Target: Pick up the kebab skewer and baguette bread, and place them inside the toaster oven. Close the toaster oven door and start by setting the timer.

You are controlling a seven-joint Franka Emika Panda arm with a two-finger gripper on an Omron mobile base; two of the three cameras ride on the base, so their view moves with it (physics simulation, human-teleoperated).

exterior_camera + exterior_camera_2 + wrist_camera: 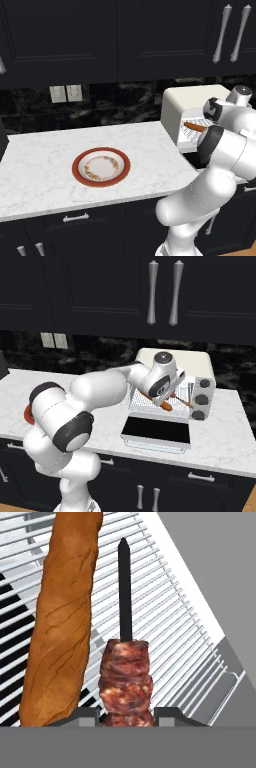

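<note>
While gripper (127,716) clamps kebab skewer (125,682): dark stick, reddish-brown meat chunks.

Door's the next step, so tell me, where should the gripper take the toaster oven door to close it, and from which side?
The toaster oven door hangs open, lying flat toward the robot, glass side up. Best bet is its front edge, the far end from the hinge, approached from below and in front, then swung up. The gripper first has to release the kebab skewer on the rack.

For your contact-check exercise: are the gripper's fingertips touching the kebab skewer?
Touching: in the hand view both fingertips press against the kebab skewer meat, no gap either side.
</note>
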